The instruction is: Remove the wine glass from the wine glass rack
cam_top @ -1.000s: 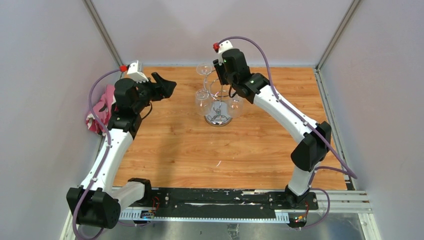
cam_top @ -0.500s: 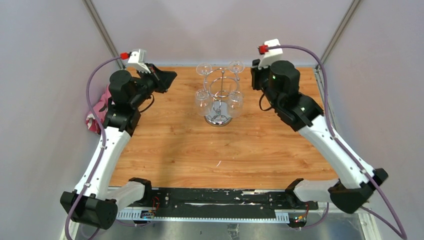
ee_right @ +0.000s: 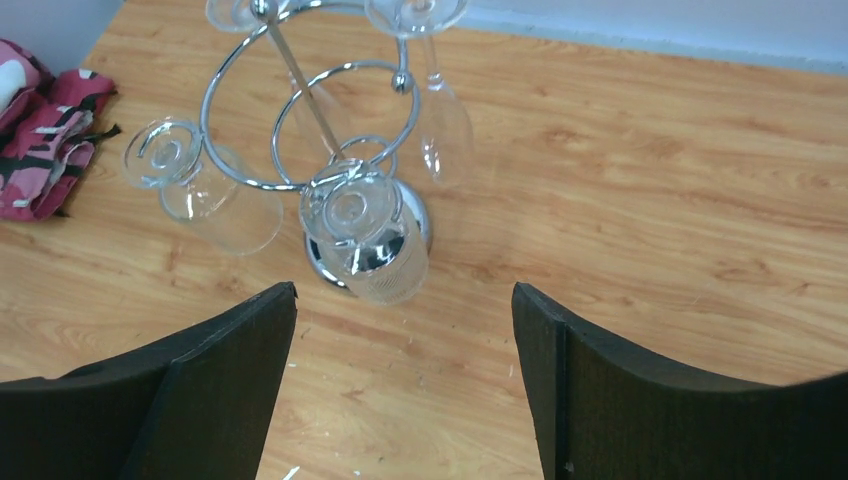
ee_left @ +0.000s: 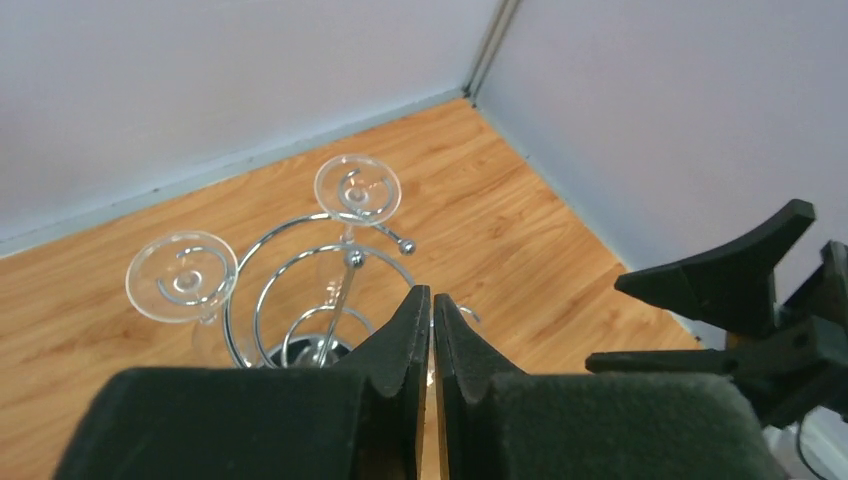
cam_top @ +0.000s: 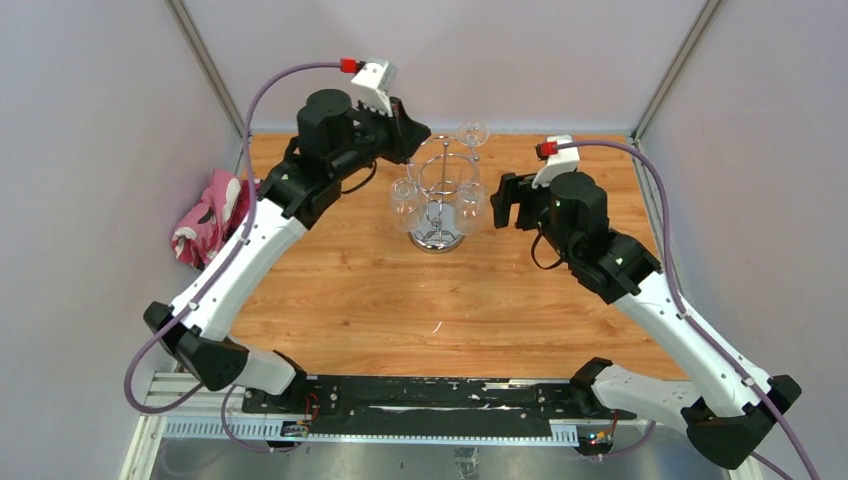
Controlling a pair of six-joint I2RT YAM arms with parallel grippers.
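Observation:
The chrome wine glass rack (cam_top: 437, 238) stands at the back middle of the wooden table, with several wine glasses hanging upside down from its loops. In the top view I see glasses at the back right (cam_top: 471, 131), front left (cam_top: 403, 197) and front right (cam_top: 470, 207). My left gripper (cam_top: 418, 131) hovers over the rack's back-left loop and hides the glass there. In the left wrist view its jaws (ee_left: 432, 292) stand almost together above the ring (ee_left: 290, 255), with nothing visible between them. My right gripper (cam_top: 505, 205) is open beside the front-right glass (ee_right: 372, 240), with only bare table between its fingers (ee_right: 402, 290).
A pink patterned cloth (cam_top: 208, 218) lies at the table's left edge, also seen in the right wrist view (ee_right: 45, 130). Grey walls close in the back and both sides. A small white scrap (cam_top: 437, 326) lies on the wood in front of the rack.
My left arm swung from the table's left side to the rack's back-left top, and its jaws closed. My right arm withdrew from the rack's top, moved to its right side and opened wide.

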